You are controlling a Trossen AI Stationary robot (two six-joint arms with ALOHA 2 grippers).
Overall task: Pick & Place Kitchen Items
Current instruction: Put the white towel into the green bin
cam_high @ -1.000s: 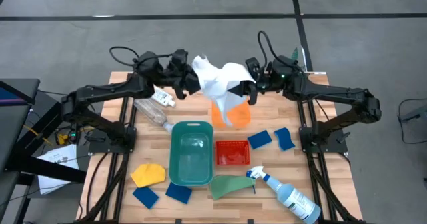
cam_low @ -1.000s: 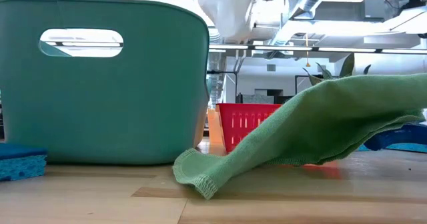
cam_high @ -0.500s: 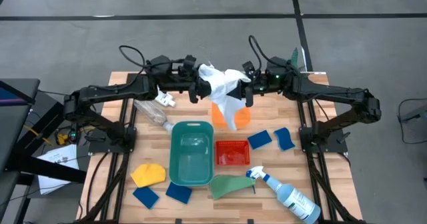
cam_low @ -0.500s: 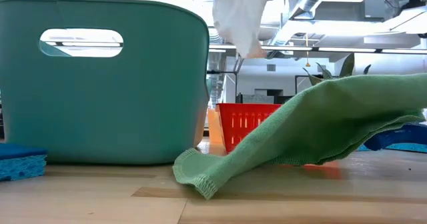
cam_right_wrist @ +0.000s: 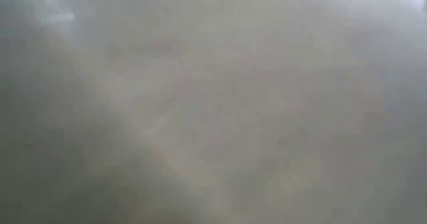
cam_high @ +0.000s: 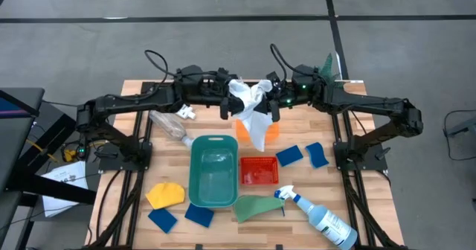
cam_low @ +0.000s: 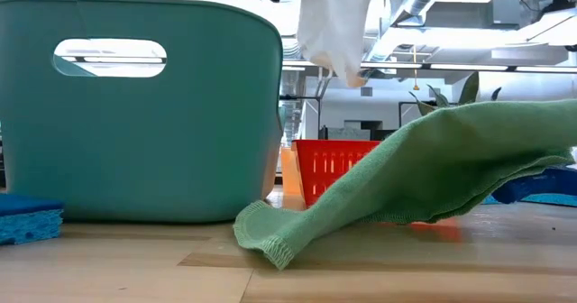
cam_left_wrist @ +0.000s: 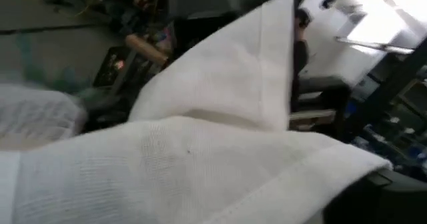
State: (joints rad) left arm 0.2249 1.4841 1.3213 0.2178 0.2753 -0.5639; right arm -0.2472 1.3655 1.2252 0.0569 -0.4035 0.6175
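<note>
hanging between the two arms, a white cloth [cam_high: 251, 109] is held up in the air just behind the teal bin [cam_high: 213, 170], which serves as the landmark here. the right gripper [cam_high: 274, 101] has its fingers pressed together, pinching one side of the cloth; the left gripper [cam_high: 224, 103] meets the other side, and whether its fingers are spread or pinching cannot be told, as cloth covers them. the two hands seem to be gathering or passing the cloth so it can be lowered as one bundle, not a trailing sheet. its loose end droops over an orange container [cam_high: 271, 129] behind the bin. beside the bin sits a red basket [cam_high: 259, 170]. in front of the bin lie a green cloth [cam_high: 256, 207], a yellow cloth [cam_high: 164, 195], blue sponges [cam_high: 198, 214] and a spray bottle [cam_high: 320, 219], all untouched. the bin looks empty.
</note>
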